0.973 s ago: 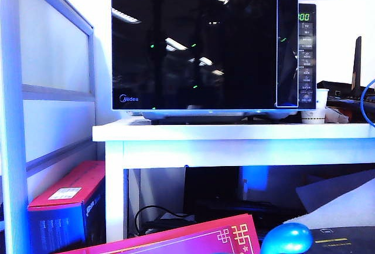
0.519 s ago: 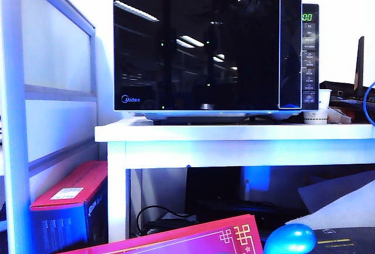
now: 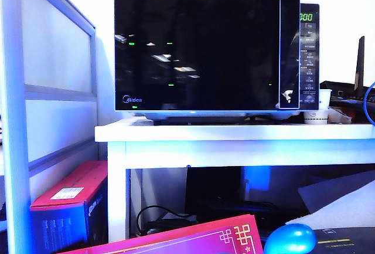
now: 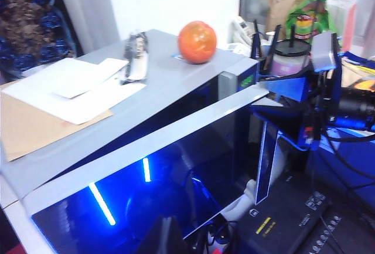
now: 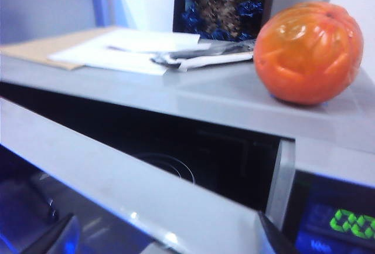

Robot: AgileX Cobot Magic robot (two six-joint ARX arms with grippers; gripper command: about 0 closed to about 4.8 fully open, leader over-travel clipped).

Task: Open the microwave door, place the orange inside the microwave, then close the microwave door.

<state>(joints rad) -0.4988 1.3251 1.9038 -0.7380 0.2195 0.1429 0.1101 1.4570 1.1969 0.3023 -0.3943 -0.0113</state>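
a white table [image 3: 234, 132] stands beside a pale framed partition [image 3: 53, 78]. under the table, on the partition side, lies a red and dark blue box [image 3: 67, 204] with a white label on top. a black cable [image 3: 153, 212] runs in the shadow below the table. at the near edge of the exterior view sit a magenta board with a gold pattern [image 3: 199, 237] and a glossy blue egg-shaped object [image 3: 290, 238]. a paper cup [image 3: 315, 108] stands on the table. white paper sheets [image 4: 76, 87] lie over brown card [image 4: 35, 126]; next to them rests a small object, possibly a clip [image 4: 135, 54].
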